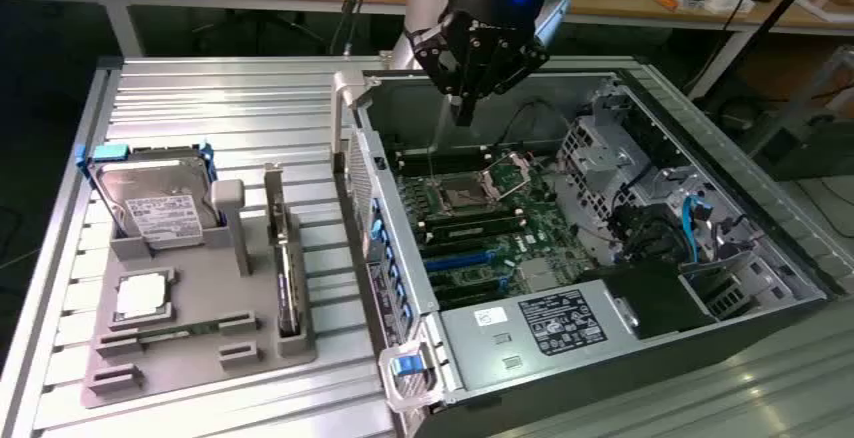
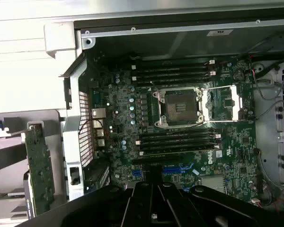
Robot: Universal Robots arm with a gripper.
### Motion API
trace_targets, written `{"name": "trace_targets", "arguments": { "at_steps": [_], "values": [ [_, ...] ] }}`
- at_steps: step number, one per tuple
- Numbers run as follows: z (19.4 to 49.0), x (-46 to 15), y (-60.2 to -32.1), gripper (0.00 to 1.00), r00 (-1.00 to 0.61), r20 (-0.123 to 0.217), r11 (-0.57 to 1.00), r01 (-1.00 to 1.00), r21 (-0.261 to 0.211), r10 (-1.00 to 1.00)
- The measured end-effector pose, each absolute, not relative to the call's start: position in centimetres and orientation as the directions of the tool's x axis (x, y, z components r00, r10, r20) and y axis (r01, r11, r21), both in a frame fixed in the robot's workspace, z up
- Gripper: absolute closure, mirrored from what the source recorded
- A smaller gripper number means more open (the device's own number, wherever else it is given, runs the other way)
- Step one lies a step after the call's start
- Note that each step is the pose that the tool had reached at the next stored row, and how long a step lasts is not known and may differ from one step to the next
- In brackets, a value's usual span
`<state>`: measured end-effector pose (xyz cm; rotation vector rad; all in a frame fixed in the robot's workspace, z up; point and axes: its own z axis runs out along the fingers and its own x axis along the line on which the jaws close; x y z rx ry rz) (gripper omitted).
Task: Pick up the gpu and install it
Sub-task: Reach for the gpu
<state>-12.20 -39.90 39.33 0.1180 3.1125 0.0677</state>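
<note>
The gpu (image 1: 282,258) stands on edge in a slot of the grey holder (image 1: 200,358), at the exterior view's left of the open computer case (image 1: 400,258). In the wrist view the gpu (image 2: 39,172) shows as a narrow green board with a silver bracket, outside the case wall. My gripper (image 1: 465,110) hangs shut and empty above the far end of the case, over the motherboard (image 1: 487,228). In the wrist view the gripper (image 2: 153,208) is a dark shape over the motherboard (image 2: 180,142), with its fingers together.
A silver hard drive (image 1: 154,208) with a white label leans in the holder's far end, and a small square chip (image 1: 140,298) lies in front of it. Inside the case are the CPU socket (image 2: 180,106), memory slots, drive cage (image 1: 614,158) and power supply (image 1: 561,323).
</note>
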Motion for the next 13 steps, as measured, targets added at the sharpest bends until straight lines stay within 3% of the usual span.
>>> {"name": "trace_targets", "arguments": {
  "at_steps": [13],
  "values": [
    [39.33,-12.26,-39.89,0.89,-0.997,-0.024,0.996,0.075,0.045,0.076]
  ]
}}
